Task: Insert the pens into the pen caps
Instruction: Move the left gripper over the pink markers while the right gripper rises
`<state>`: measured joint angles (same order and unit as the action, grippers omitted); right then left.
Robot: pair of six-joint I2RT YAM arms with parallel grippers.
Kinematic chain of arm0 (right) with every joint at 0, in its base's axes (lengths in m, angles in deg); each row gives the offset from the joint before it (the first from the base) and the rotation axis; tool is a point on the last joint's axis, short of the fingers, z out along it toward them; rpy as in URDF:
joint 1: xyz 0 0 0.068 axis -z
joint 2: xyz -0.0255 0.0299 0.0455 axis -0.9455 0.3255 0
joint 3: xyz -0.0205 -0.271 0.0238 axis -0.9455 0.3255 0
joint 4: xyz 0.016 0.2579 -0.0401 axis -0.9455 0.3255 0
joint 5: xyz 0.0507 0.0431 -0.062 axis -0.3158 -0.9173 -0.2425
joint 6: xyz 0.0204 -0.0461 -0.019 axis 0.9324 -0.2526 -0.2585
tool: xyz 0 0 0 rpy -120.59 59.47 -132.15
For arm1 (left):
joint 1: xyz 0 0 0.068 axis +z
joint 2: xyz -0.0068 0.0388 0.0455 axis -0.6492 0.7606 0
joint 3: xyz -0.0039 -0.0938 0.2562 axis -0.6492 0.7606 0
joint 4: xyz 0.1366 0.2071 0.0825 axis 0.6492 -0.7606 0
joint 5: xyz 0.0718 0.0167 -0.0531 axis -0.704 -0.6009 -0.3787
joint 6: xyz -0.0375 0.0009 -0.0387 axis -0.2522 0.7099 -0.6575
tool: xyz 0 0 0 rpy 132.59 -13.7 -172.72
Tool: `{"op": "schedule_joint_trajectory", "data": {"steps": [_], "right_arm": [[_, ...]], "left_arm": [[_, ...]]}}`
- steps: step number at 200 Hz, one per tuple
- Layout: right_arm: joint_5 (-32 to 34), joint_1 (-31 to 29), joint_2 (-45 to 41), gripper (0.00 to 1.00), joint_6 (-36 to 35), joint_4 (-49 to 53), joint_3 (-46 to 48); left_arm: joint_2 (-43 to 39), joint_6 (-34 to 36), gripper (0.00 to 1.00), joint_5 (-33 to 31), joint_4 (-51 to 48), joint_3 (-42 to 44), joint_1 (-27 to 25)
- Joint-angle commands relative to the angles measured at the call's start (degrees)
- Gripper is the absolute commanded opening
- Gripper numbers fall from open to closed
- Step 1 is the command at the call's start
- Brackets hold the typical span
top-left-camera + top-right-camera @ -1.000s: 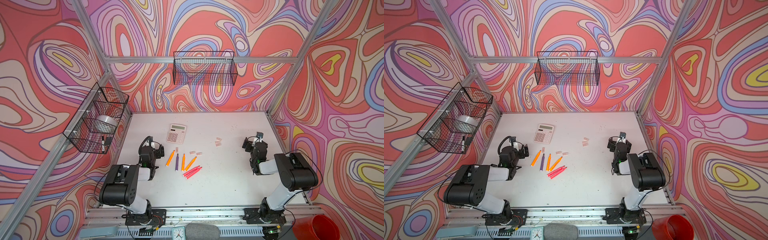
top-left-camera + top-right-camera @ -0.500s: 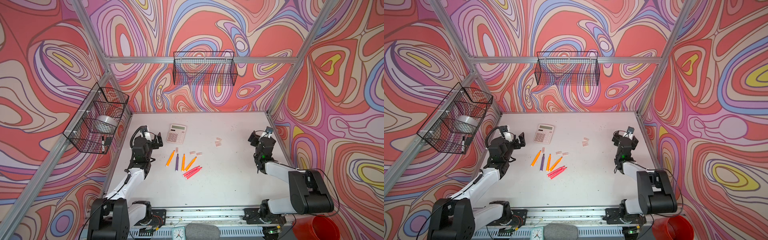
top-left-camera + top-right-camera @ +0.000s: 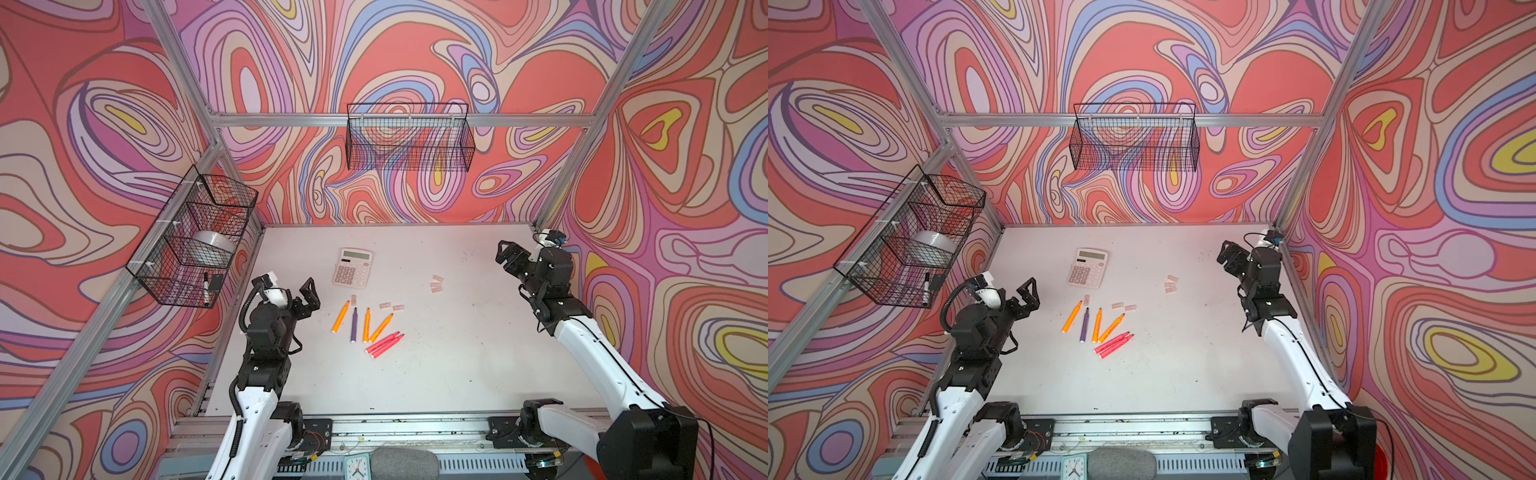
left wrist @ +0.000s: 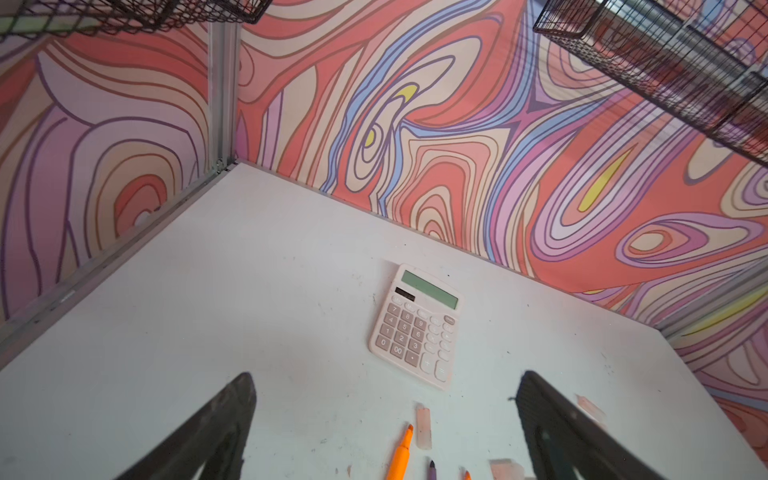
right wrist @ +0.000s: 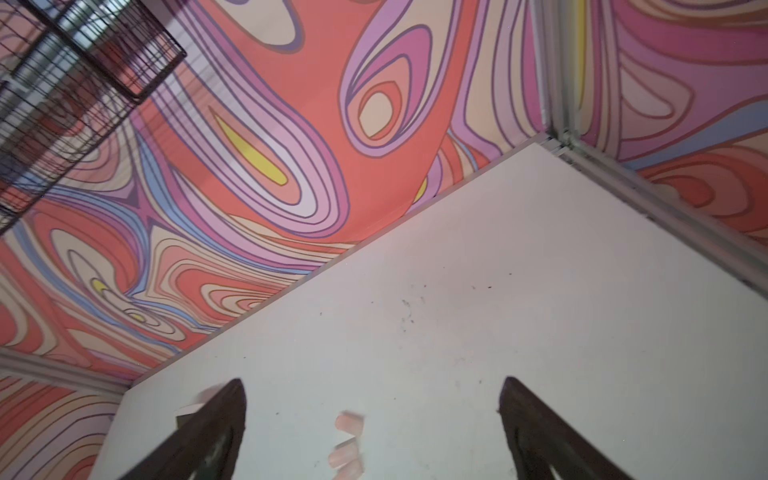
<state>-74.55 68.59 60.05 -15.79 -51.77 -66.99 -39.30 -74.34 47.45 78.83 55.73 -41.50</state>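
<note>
In both top views the pens [image 3: 366, 325] lie in a loose fan at centre frame: two pink ones nearest, then three orange and one purple. The left gripper [image 3: 306, 296] hangs just left of them, jaws spread wide, holding nothing. Three pen caps [image 3: 385, 306] sit just beyond the pen tips. Three more pen caps [image 3: 436, 283] lie right of centre, and the right gripper [image 3: 509, 258] is farther right and higher in frame, also wide open and empty. A calculator [image 3: 352, 268] lies beyond the pens.
</note>
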Motion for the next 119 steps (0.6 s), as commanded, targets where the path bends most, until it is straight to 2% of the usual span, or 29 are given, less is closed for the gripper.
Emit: {"op": "schedule_joint_trajectory", "data": {"steps": [1,19,34,45,53,57,63,79,88,94,119], "right_arm": [[-7.8,-1.6,0.5,0.98,4.3,0.8,1.3],[-9.7,-4.0,-0.6,0.98,4.5,0.7,1.5],[-6.9,-7.1,-0.8,0.97,2.3,6.7,-1.1],[-4.6,-8.8,-0.8,0.93,1.8,12.1,-3.4],[-5.9,-9.0,-0.8,0.87,2.0,14.6,-4.4],[-6.8,-9.0,-0.9,0.83,2.4,15.6,-4.6],[-8.1,-9.2,-1.2,0.80,3.1,16.3,-4.6],[-12.4,-9.7,-2.0,0.79,6.8,15.3,-3.3],[-14.0,-9.7,-1.6,0.78,9.0,15.7,-3.4],[-14.1,-9.7,-1.0,0.73,9.7,17.3,-4.5],[-12.3,-9.7,1.3,0.66,8.4,20.8,-7.9]], "left_arm": [[1.4,-7.7,1.00,9.7,-1.6,-2.5,0.2],[5.9,-13.1,1.00,13.8,-2.0,-6.7,0.2],[10.9,-17.7,1.00,17.9,-2.0,-8.1,-1.2],[13.5,-19.3,1.00,16.7,-4.2,-8.2,-3.6],[14.2,-19.8,0.99,15.2,-4.9,-7.5,-5.5],[14.3,-19.9,0.95,15.0,-4.6,-7.0,-6.3],[14.1,-19.5,0.88,15.2,-3.8,-6.2,-7.7],[13.0,-16.3,0.69,13.7,-4.8,-5.6,-11.9],[12.6,-13.6,0.68,9.7,-8.8,-6.9,-15.4],[12.5,-12.0,0.68,7.7,-11.2,-7.9,-17.3],[12.6,-4.7,0.61,0.6,-16.9,-9.3,-26.7]]}}
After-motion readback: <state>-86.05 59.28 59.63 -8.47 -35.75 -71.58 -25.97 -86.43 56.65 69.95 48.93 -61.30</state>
